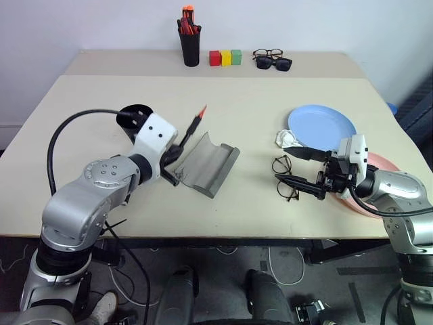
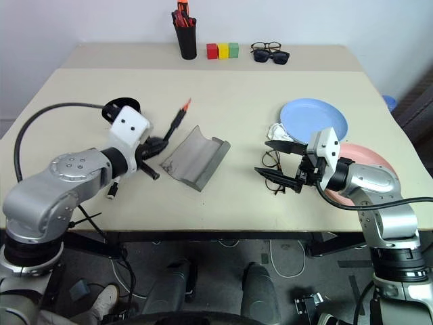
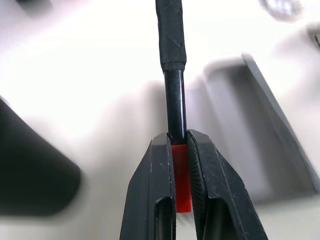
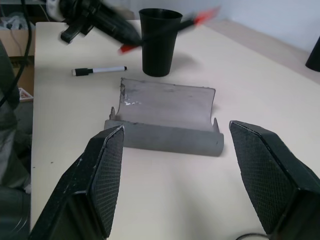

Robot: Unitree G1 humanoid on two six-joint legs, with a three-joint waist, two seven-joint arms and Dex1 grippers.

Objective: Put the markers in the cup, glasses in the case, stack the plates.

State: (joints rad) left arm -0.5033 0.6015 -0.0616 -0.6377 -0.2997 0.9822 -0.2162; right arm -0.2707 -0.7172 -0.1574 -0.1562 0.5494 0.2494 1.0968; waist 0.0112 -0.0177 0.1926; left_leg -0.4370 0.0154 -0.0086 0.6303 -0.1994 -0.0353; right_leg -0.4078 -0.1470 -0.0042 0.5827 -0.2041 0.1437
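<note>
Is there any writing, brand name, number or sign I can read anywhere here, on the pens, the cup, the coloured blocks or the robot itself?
None can be read.
The marker lying on the table: no legible print.
The red marker in the left gripper: plain.
The black cup, open grey case, blue plate and pink plate: plain.
The three coloured blocks and pen holder: no marks visible.
</note>
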